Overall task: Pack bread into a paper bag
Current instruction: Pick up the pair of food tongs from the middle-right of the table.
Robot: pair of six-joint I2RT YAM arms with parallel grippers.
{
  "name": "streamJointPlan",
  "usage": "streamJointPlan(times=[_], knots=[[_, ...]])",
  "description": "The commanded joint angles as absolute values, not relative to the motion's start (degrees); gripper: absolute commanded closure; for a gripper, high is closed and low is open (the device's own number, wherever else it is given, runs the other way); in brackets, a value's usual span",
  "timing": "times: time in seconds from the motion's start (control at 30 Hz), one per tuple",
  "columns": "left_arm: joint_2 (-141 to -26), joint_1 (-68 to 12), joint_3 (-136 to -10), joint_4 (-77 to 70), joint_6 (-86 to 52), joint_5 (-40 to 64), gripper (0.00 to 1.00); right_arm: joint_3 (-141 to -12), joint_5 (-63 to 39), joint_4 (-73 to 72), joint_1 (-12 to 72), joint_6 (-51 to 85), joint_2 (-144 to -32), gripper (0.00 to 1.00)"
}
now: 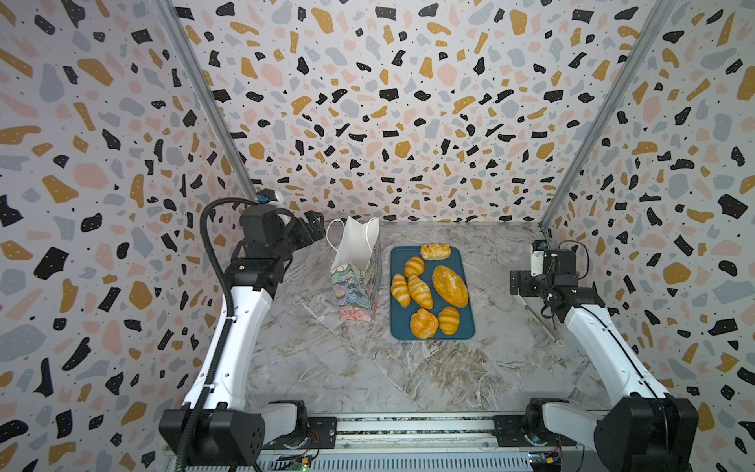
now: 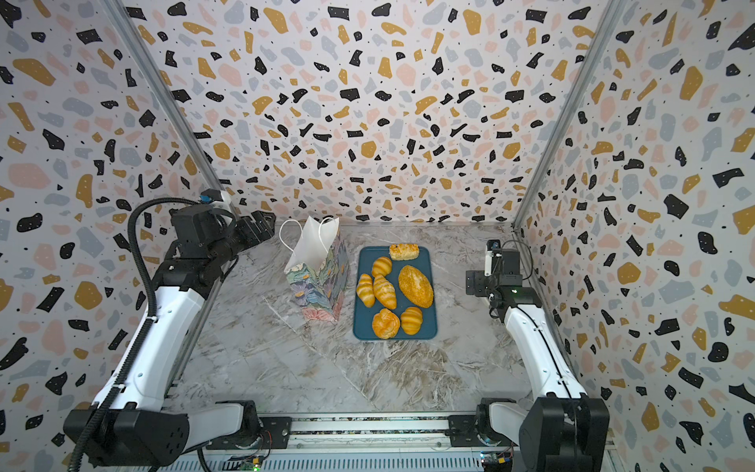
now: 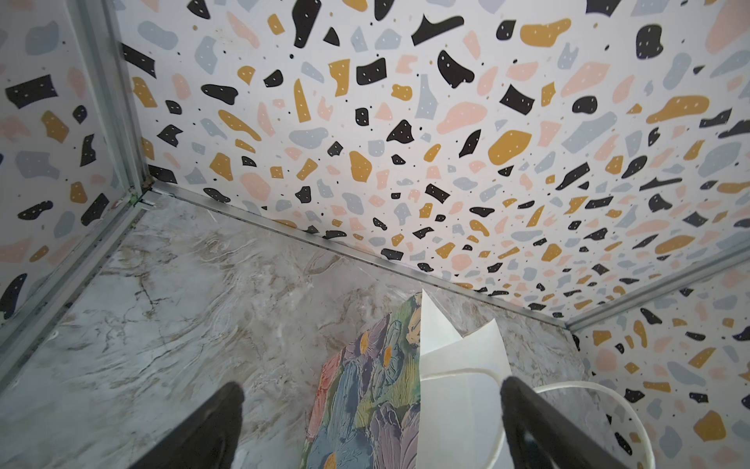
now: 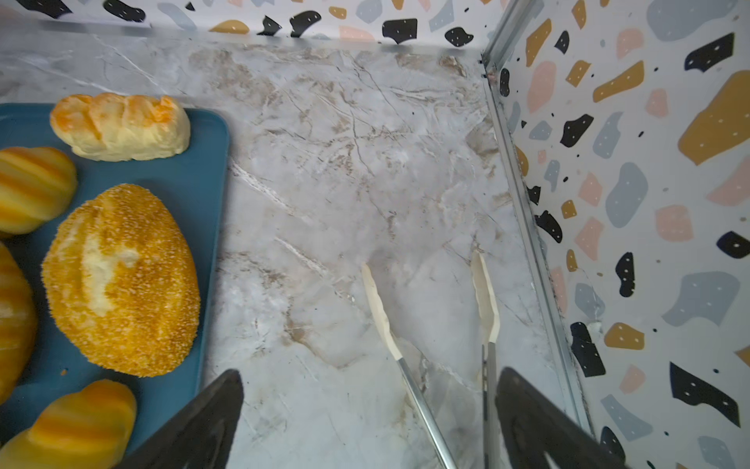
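In both top views the paper bag (image 1: 359, 282) stands upright on the counter (image 1: 367, 367) near the far edge, left of the middle, with its mouth open upward. The left end effector (image 1: 314, 229) hangs raised by the far left corner, just beside the bag's top. Its jaws are spread wide and hold nothing.

The tray (image 1: 398, 327) lies just right of the bag, its long side running from far edge to near edge. All the bread (image 2: 384, 291) lies on it. The seeded loaf (image 1: 449, 286) and the striped rolls (image 1: 420, 291) point roughly far to near. The crumb-topped piece (image 1: 435, 251) lies crosswise at the far end. The right end effector (image 1: 521, 282) sits well right of the tray, near the right edge, above a pair of tongs (image 1: 543, 323).

In the left wrist view the bag's white rim and a cord handle (image 3: 479, 371) sit between the widely spread fingers (image 3: 211, 426). I cannot tell whether they touch.

In the right wrist view the fingers (image 4: 203, 422) also stand wide and empty. The tongs lie on the counter between them, tips pointing at the far edge. The loaf and tray lie off to the side toward the counter's middle.
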State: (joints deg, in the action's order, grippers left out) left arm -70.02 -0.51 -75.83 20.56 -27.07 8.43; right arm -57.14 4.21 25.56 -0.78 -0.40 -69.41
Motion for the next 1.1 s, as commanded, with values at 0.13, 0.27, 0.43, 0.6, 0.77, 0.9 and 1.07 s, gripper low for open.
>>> streamJointPlan(times=[0.13, 0.27, 0.43, 0.6, 0.77, 0.9, 1.07], knots=[[-67.5, -0.1, -71.8, 17.3, -31.6, 6.5, 0.01, -65.9, 2.5, 36.7, -5.0, -6.8, -79.4, 0.01], [-67.4, -0.1, -70.7, 17.2, -32.4, 6.6, 0.00, -66.3, 5.3, 37.4, -6.9, -7.2, -81.5, 0.01], [-67.3, -0.1, -69.9, 16.9, -32.5, 4.5, 0.00, -64.6, 5.7, 36.2, -9.4, -6.8, -81.8, 0.01], [-67.9, -0.1, -68.7, 15.9, -32.9, 3.7, 0.01, -64.8, 7.8, 36.9, -9.8, -4.7, -84.5, 0.01], [-68.5, -0.1, -68.1, 15.5, -32.8, 2.8, 0.01, -63.4, 9.2, 36.4, -9.8, -3.8, -86.2, 0.01], [-68.9, -0.1, -68.1, 15.2, -33.0, 2.7, 0.01, -62.3, 10.7, 35.8, -9.8, -3.3, -87.5, 0.01], [-68.7, 0.0, -68.3, 15.1, -33.6, 3.1, 0.01, -60.6, 10.8, 34.2, -9.8, -2.4, -90.0, 0.01]])
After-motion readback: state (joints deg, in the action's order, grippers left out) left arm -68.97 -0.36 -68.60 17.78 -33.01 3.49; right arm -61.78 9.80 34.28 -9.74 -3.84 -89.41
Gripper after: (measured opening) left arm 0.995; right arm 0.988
